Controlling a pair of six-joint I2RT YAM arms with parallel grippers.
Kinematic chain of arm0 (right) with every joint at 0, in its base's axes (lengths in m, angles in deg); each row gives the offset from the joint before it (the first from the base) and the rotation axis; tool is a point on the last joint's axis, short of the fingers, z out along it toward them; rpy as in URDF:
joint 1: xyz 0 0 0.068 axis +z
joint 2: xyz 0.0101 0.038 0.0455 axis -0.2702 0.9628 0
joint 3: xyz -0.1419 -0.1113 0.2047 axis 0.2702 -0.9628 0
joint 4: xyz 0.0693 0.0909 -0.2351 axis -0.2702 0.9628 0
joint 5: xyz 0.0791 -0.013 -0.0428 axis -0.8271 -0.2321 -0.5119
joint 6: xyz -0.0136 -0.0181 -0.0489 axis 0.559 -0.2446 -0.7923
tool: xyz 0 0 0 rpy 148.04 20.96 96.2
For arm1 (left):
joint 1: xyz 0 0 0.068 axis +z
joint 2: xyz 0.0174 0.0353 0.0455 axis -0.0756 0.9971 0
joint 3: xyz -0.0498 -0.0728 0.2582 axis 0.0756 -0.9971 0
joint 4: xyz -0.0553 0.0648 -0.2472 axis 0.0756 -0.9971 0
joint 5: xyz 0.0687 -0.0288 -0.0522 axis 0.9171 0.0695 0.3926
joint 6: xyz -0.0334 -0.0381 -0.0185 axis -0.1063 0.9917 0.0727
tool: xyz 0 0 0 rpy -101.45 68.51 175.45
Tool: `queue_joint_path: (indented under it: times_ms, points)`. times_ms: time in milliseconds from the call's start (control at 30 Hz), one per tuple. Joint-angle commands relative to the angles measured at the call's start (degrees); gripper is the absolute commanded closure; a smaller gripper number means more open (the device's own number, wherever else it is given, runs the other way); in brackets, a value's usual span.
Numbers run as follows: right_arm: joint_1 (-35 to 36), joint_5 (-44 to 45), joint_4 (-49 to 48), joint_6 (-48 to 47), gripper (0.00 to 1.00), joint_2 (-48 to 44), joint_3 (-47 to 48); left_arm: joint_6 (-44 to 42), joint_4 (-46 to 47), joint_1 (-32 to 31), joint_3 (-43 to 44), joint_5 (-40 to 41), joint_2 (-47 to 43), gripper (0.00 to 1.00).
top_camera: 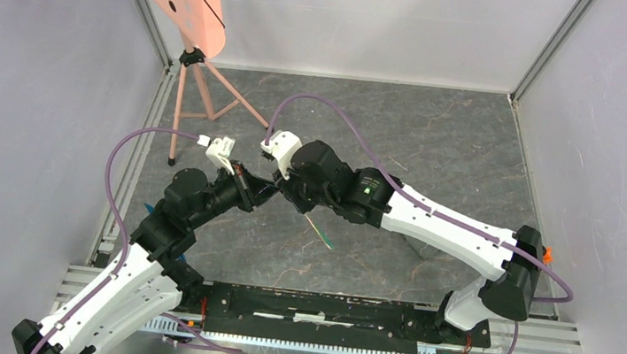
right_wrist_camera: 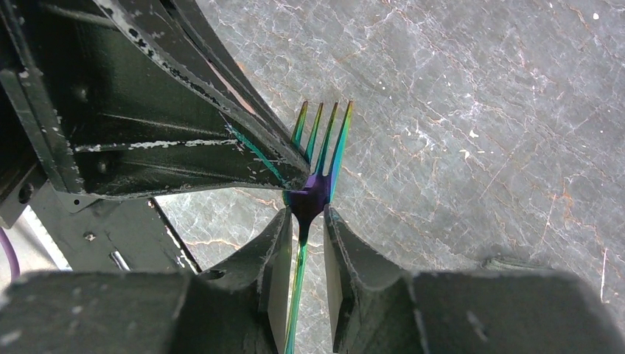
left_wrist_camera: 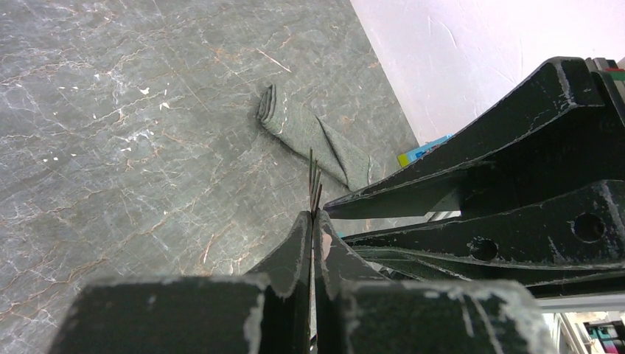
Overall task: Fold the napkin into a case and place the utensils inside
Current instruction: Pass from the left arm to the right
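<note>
Slate floor [left_wrist_camera: 110, 147] bears folded napkin [left_wrist_camera: 298, 129], partly hidden behind right claw [left_wrist_camera: 335, 223].

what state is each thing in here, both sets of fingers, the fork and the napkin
left fingers: shut on the fork's head, tines poking out past the tips
right fingers: open, one on each side of the fork's handle, a gap showing
fork: held off the floor, gripped by the left fingers only
napkin: folded into a narrow strip, lying flat on the floor, apart from both arms
</note>
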Motion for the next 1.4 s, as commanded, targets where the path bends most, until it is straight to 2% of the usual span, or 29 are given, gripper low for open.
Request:
queue_joint_path:
  times_ms: [0,300,533,867,967,1100,1133,1233,1367]
  points:
    - [0.2,1.0,-1.0,-0.6,0.71,0.7,1.5,-2.7,2.7,-0.2,2.7,-0.6,-0.6,0.98]
    - [0.2,1.3,-1.4,-0.5,0.73,0.0,-0.4,-3.1,2.3,-0.2,2.9,-0.4,-0.7,0.98]
    - [0.2,2.5,-1.3,-0.3,0.66,-0.6,-1.1,-3.4,1.8,-0.2,3.0,-0.2,-0.8,0.98]
    - [0.2,1.9,-2.5,-0.1,0.66,-1.4,-3.2,-3.4,2.0,-0.1,3.2,0.1,-0.5,0.98]
    - [0.2,2.0,-2.8,-0.1,0.68,-1.3,-3.4,-3.4,2.1,-0.1,3.5,-0.1,-0.5,0.98]
    - [0.1,2.2,-3.5,-0.3,0.76,-1.2,-3.0,-3.4,2.2,-0.2,3.3,-0.3,0.0,0.98]
    - [0.1,2.2,-3.4,-0.3,0.75,-1.0,-2.4,-3.4,2.3,-0.1,3.1,-0.4,0.1,0.98]
    - [0.2,2.0,-2.6,-0.3,0.65,-0.5,-0.9,-3.8,2.1,-0.2,3.0,-0.5,0.2,0.98]
    - [0.2,2.6,-1.2,-0.4,0.64,-0.4,0.0,-4.3,1.5,-0.2,3.0,-0.3,0.3,0.98]
